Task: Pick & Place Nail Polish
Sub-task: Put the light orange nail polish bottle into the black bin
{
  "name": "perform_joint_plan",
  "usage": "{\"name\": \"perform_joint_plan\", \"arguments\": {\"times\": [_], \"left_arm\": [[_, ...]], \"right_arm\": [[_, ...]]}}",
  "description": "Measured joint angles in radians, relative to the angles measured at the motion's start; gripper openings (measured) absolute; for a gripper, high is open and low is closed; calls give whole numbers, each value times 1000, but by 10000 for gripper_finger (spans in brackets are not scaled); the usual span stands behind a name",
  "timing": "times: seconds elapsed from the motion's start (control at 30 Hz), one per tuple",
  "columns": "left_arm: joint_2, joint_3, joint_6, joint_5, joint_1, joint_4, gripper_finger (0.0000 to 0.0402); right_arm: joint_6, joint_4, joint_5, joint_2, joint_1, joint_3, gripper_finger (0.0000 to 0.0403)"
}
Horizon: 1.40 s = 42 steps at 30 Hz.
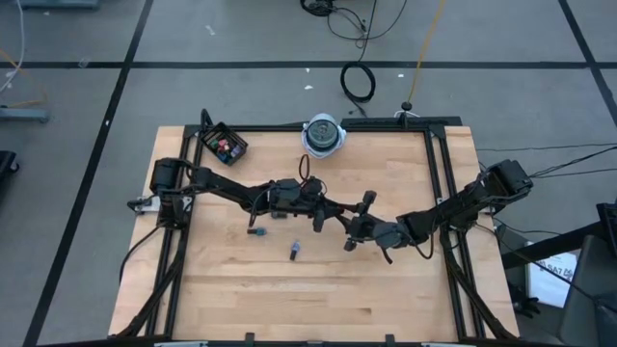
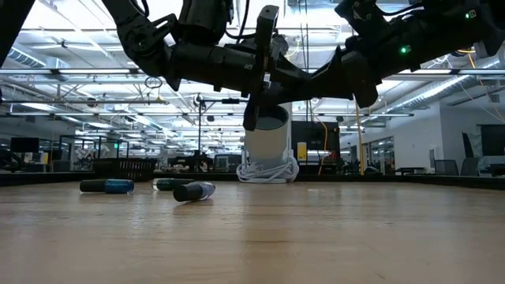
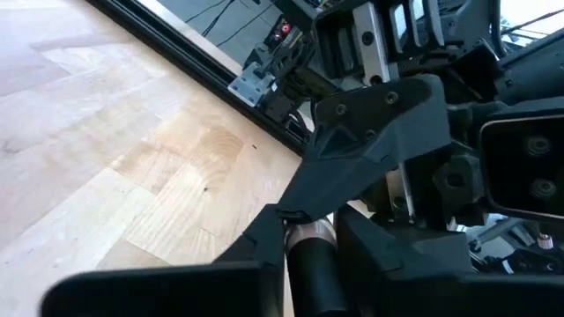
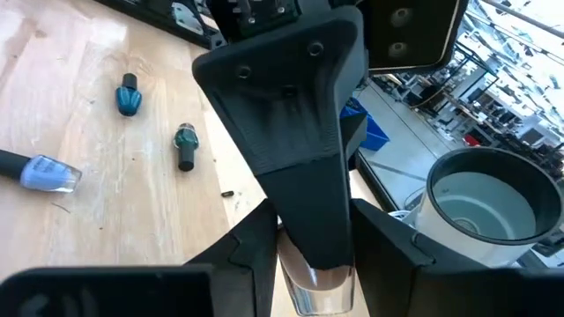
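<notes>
- Held nail polish bottle (image 3: 309, 236): raised above the table, caught between the two grippers where they meet nose to nose.
- Long axis: in line with both sets of fingers. The dark cap points back toward the left wrist and the clear glass body toward the right wrist.
- Left gripper (image 3: 310, 251): fingers closed in on the cap.
- Right gripper (image 4: 314, 255): fingers narrowly parted, clamped on the glass end.
- Three loose bottles lie flat on the wood beside the grippers: a teal-blue bottle (image 4: 129, 95), a teal-green bottle (image 4: 185, 146) and a pale blue bottle (image 4: 46, 173).
- White round container (image 4: 493, 207): beyond the grippers, with pale inner walls showing.
- Black square box (image 1: 224, 145): well apart from both grippers, with small red and pink bottles inside.
</notes>
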Motion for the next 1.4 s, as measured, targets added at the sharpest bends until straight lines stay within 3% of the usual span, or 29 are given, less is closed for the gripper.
{"name": "perform_joint_plan", "arguments": {"times": [0.2, 0.43, 0.57, 0.67, 1.17, 1.4], "left_arm": [[0, 0, 68, 26, 3, -3, 52], [-92, -4, 270, 49, 26, -151, 52], [-210, -27, 362, -75, 31, -299, 52], [-311, -82, 399, -139, 31, -312, 52], [-934, -607, 359, -532, 198, -310, 52], [-1039, -711, 273, -667, 288, -361, 52]], "right_arm": [[16, -7, -1, 0, 0, 0, 113], [163, 7, -9, -8, 16, 5, 207], [217, -6, -12, -31, 29, 3, 241], [237, 6, -17, -57, 42, 3, 250], [236, 9, -10, -94, 77, 3, 232], [254, 21, -9, -94, 57, 2, 230]]}}
